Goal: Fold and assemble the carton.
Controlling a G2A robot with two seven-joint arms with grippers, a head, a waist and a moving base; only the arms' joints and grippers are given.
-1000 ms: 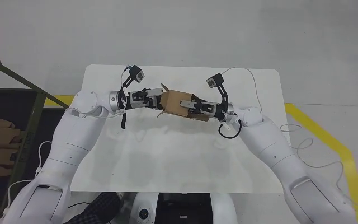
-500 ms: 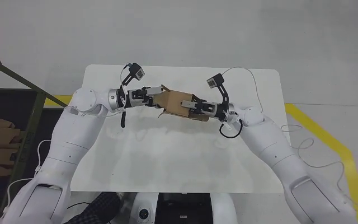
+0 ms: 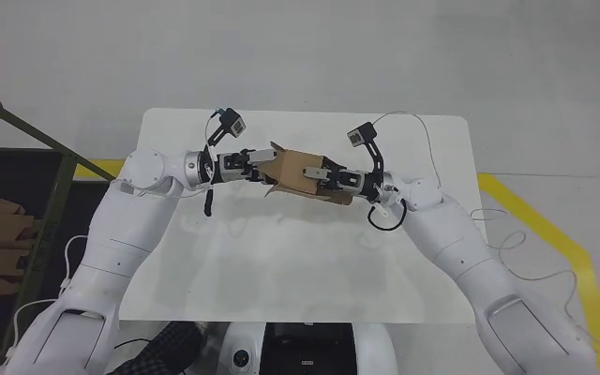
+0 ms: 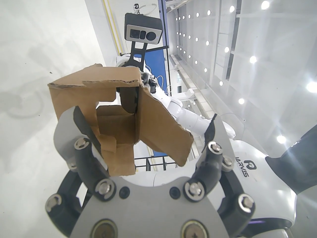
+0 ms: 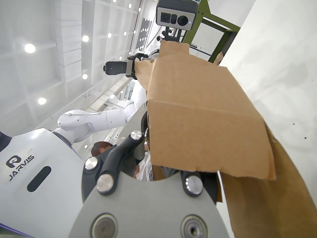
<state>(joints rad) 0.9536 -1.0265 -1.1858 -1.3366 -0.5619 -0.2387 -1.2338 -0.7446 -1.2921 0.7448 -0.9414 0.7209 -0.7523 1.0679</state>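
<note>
One brown cardboard carton (image 3: pixel 298 169), a single piece with several loose flaps. One white table (image 3: pixel 300 267) under it. Two robot hands: one left hand (image 3: pixel 261 165) and one right hand (image 3: pixel 315 174), one at each end of the carton.

Right gripper (image 5: pixel 146 139) grips the brown carton (image 5: pixel 198 125) well above the white table (image 5: pixel 279 50).
</note>
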